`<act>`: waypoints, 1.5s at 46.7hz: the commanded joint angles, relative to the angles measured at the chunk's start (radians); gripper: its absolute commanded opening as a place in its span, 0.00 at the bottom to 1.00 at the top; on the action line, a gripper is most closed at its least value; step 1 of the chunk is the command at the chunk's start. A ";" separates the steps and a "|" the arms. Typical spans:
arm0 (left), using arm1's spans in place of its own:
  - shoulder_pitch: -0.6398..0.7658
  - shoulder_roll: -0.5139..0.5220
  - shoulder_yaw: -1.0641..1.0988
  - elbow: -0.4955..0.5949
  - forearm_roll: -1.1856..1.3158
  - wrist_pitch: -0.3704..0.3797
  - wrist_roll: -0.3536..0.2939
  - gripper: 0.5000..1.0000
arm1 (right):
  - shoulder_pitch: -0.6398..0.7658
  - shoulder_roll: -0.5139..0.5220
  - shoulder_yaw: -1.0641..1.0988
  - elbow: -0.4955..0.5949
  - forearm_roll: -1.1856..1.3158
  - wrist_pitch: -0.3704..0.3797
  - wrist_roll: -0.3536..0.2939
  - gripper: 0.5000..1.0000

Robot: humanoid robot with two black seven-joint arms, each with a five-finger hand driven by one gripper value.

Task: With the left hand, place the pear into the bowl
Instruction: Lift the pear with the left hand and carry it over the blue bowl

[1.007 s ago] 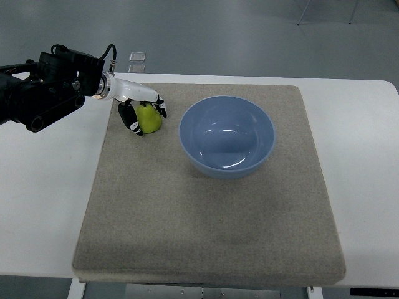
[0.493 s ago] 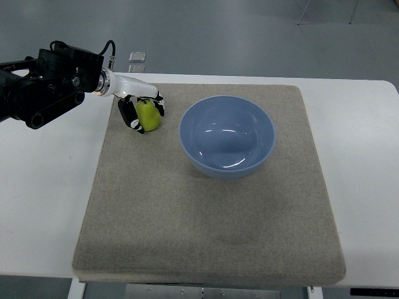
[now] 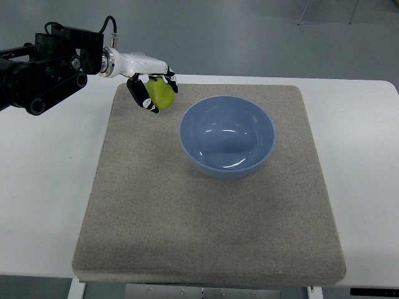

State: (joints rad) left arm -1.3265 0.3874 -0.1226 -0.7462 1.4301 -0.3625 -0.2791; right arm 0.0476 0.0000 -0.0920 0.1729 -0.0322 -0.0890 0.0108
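Transport is the step in hand, by my judgement: the pear is gripped and clear of the mat but not yet over the bowl. Working across from the left edge, the black forearm is entering near the top and ending in the left hand (image 3: pixel 151 92), whose dark fingers (image 3: pixel 138 94) are curling round the pear (image 3: pixel 161 93) from its left and from above. The fruit is sitting inside that grasp, its yellow-green flank showing on the side facing the bowl, with fingertips at its sides. The pear is clear of the grey mat (image 3: pixel 206 212); it is hanging near the mat's far-left corner. Further right, the blue bowl (image 3: pixel 227 168) is standing upright and holding nothing, its near rim just beside the hand but apart from it. The white table (image 3: pixel 43 187) is bearing the mat. No right arm is showing.

The next move, as I judge it, is calling for a carry rightward until the pear is above the bowl's hollow, then a lowering and an opening of the fingers, keeping clear of the rim.
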 commanded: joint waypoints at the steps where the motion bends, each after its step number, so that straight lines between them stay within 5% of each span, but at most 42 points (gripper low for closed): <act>1: -0.003 -0.001 -0.037 -0.002 0.001 -0.001 0.000 0.00 | 0.000 0.000 0.001 -0.001 0.000 0.000 0.000 0.85; 39: -0.080 -0.013 -0.078 -0.298 -0.043 -0.027 0.000 0.00 | 0.000 0.000 0.000 0.000 0.000 0.000 0.000 0.85; 55: -0.022 -0.165 -0.066 -0.197 -0.036 -0.023 0.001 0.00 | 0.000 0.000 0.000 0.000 0.000 0.000 0.000 0.85; 70: 0.015 -0.191 -0.057 -0.151 -0.025 -0.021 0.001 0.00 | 0.000 0.000 0.000 -0.001 0.000 0.000 0.000 0.85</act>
State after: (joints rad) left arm -1.3128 0.1964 -0.1831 -0.8974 1.4050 -0.3835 -0.2776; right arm 0.0475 0.0000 -0.0921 0.1726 -0.0322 -0.0890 0.0107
